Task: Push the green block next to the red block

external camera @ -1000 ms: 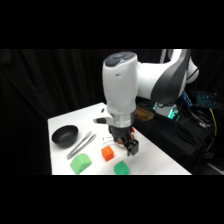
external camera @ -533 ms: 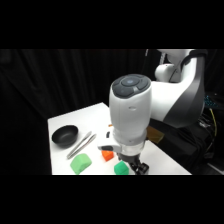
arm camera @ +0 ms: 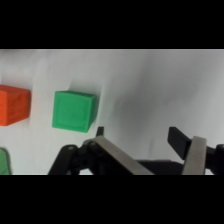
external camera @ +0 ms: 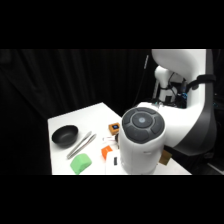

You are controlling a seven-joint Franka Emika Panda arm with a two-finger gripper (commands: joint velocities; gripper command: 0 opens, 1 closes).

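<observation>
- Side view: the white arm filled the tabletop's near right part, hiding the gripper. A black bowl sat near the left edge, metal tongs just beside it, a larger green block at the near edge. The red block peeked out beside the arm.
- Wrist view: the gripper was spread, holding nothing. The green block lay just beside one fingertip, near the red block but apart from it.

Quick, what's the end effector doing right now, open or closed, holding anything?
End effector: open, holding nothing; the green block sits just beyond it.
</observation>
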